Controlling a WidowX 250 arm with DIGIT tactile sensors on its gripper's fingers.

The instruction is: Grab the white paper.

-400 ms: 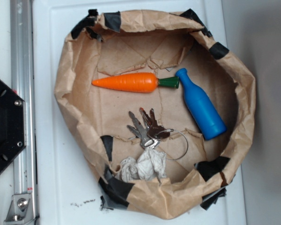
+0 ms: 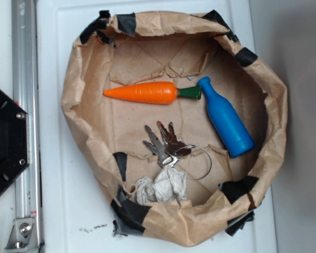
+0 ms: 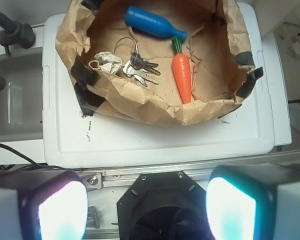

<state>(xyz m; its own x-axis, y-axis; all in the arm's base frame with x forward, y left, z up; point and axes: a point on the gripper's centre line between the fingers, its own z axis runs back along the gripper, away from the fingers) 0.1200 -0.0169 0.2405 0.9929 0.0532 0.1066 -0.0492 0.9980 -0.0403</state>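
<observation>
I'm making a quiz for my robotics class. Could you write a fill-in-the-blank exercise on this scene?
1. The white paper lies inside the brown ____.
2. The bunch of keys lies between the white paper and the ____.
3. The bottle is colored ____.
4. The end effector is spread wide, holding ____.

Answers: bag; carrot; blue; nothing

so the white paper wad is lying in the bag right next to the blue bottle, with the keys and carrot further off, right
Not quite. In the exterior view the white paper lies in the brown paper bag right next to the keys, not the blue bottle. The bottle sits further off, with the carrot near its neck. The wrist view shows the same: paper beside the keys.
</observation>
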